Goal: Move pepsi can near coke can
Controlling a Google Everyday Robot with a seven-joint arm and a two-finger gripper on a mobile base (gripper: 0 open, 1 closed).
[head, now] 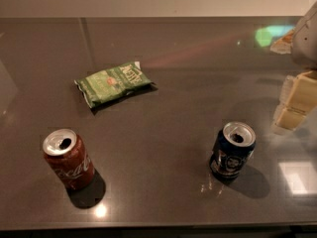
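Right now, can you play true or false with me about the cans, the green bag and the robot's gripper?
1. The pepsi can stands upright. True.
2. The coke can touches the pepsi can. False: they stand far apart, the coke can on the left and the pepsi can on the right.
3. The gripper holds the pepsi can. False: it is at the picture's right edge, apart from the can.
4. A green chip bag lies on the table, behind both cans. True.

I see the pepsi can [232, 150], navy with an opened silver top, upright near the counter's [163, 133] front right. The coke can [68, 158], red, stands upright front left, well apart. The gripper [293, 104] hangs at the right edge.
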